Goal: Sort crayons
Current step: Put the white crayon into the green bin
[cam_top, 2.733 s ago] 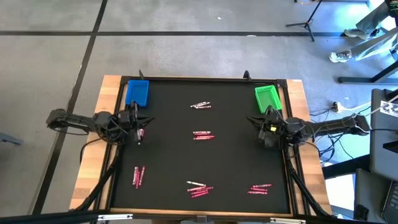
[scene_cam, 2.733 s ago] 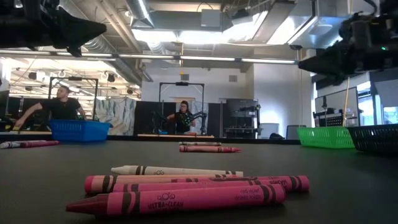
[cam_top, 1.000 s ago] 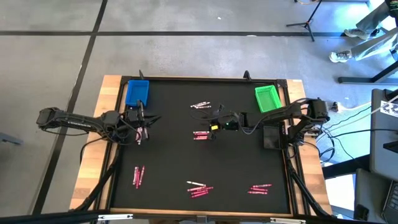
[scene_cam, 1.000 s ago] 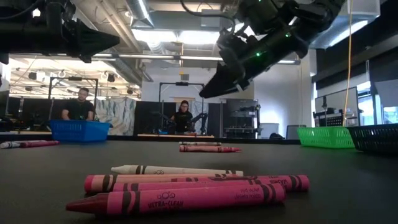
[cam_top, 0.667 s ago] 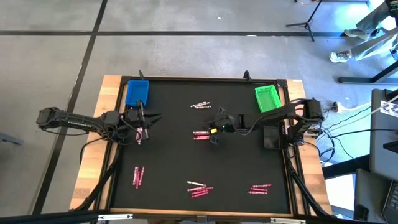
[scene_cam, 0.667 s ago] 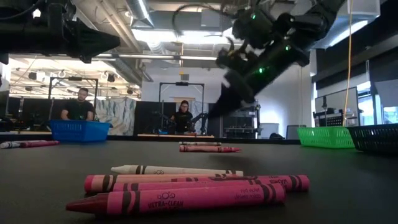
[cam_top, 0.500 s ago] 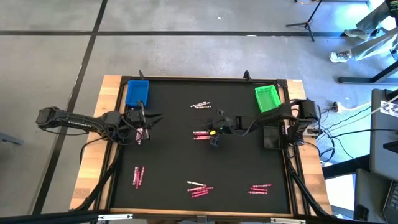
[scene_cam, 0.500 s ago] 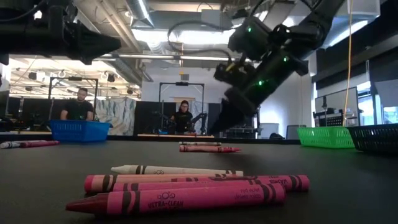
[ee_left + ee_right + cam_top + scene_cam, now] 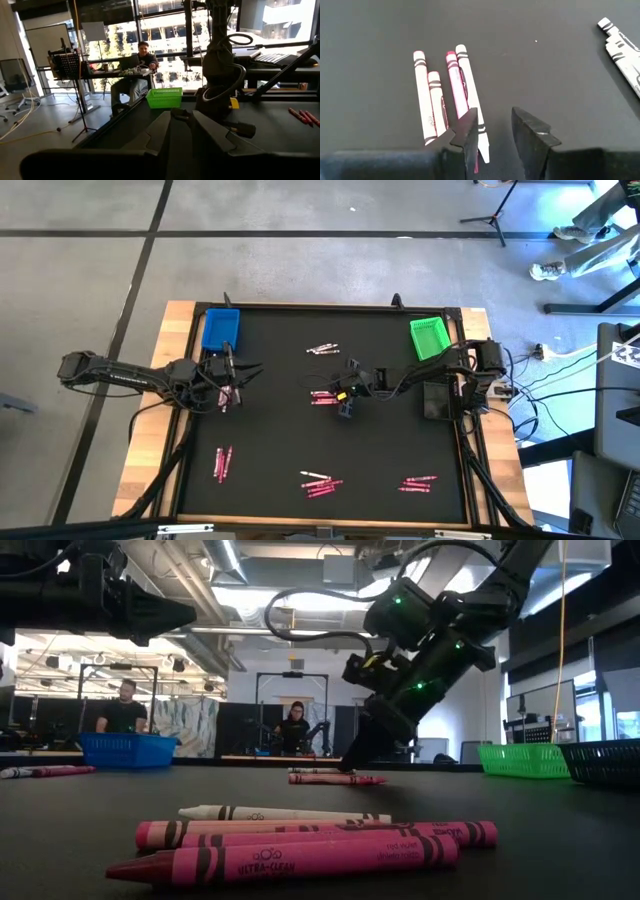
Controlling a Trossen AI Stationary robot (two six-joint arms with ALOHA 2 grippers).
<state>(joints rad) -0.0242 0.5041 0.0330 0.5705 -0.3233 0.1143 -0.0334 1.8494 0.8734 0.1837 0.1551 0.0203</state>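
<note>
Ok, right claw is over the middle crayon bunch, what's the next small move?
Probably lower the right claw slightly and close. Its fingers stand apart, with one tip over the outermost pale paper-wrapped crayon of the middle bunch; the wrist view shows nothing between them yet.

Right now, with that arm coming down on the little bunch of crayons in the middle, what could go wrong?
The right gripper is open over the centre crayons, which lie packed side by side, so it may pinch two or nudge the neighbours. The green tray sits far off, so a loosely held crayon could drop on the way.
</note>
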